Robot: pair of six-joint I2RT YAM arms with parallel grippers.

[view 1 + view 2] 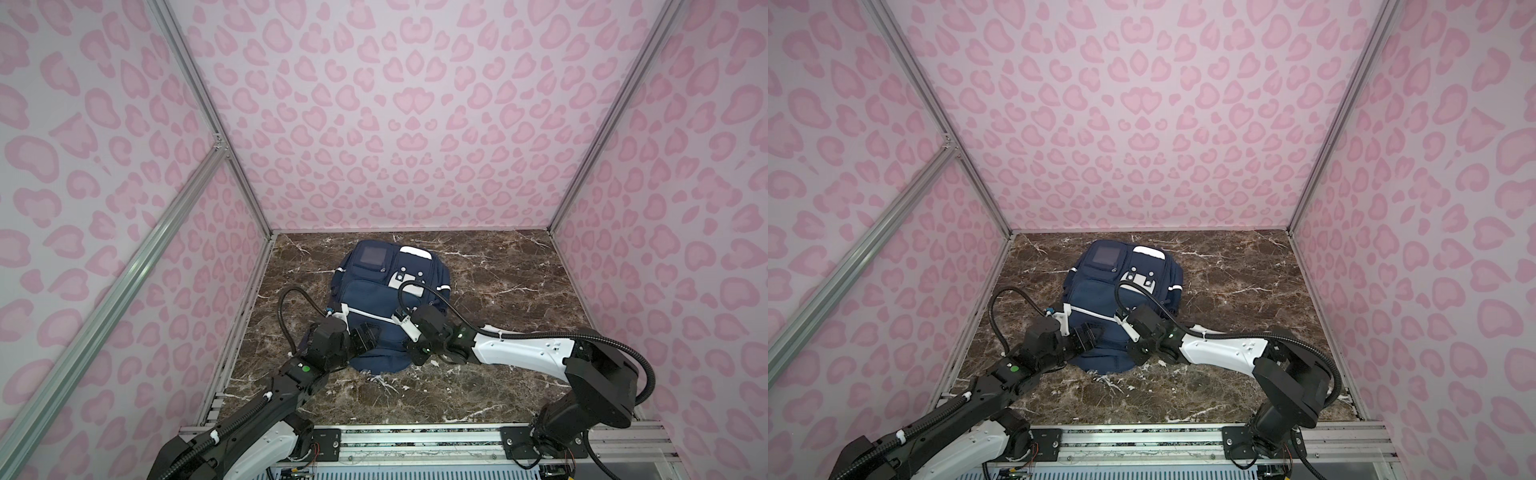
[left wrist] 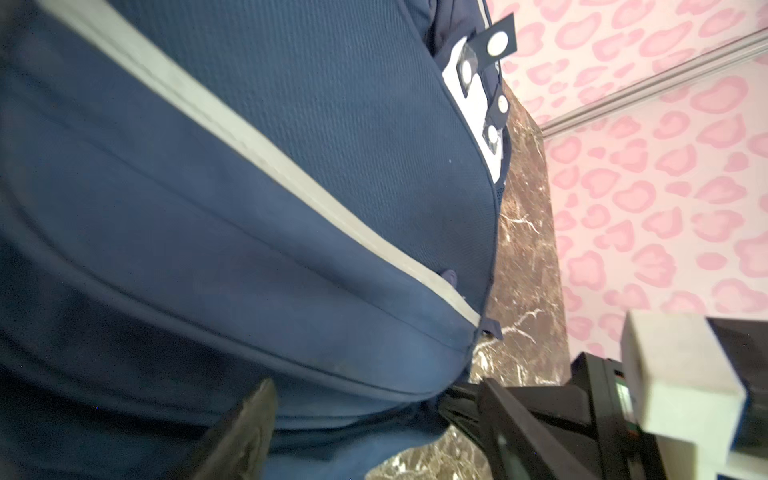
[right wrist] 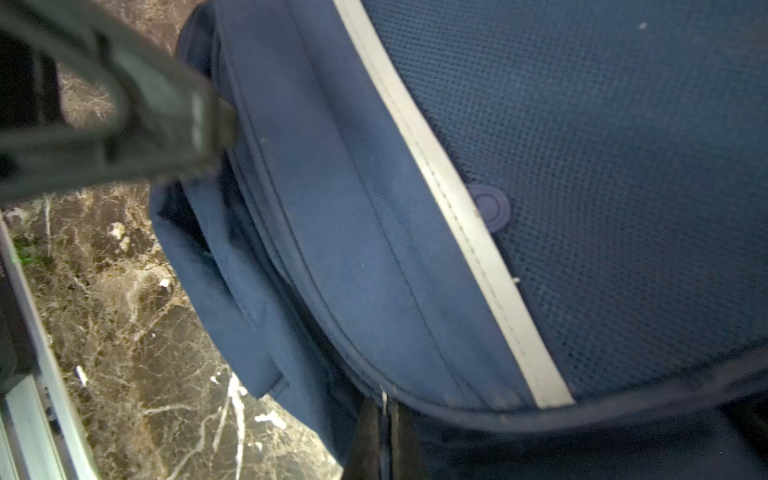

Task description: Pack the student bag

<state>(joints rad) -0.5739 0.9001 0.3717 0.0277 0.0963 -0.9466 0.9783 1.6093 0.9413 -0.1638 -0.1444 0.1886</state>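
right fingers point(image 3: 363, 449) shut against student bag point(image 3: 582, 166) rim.

student bag point(image 1: 374, 295) near end occluded; wrist cams blurry, bag cropped.

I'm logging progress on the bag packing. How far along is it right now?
Done, it seems: only the student bag lies on the table, with no loose items and no compartment gaping. In hand: the right gripper is shut on the bag's near edge, apparently a zip pull; the left gripper is open beside it. Still to do: finishing that zip, if any remains; the contents are hidden.
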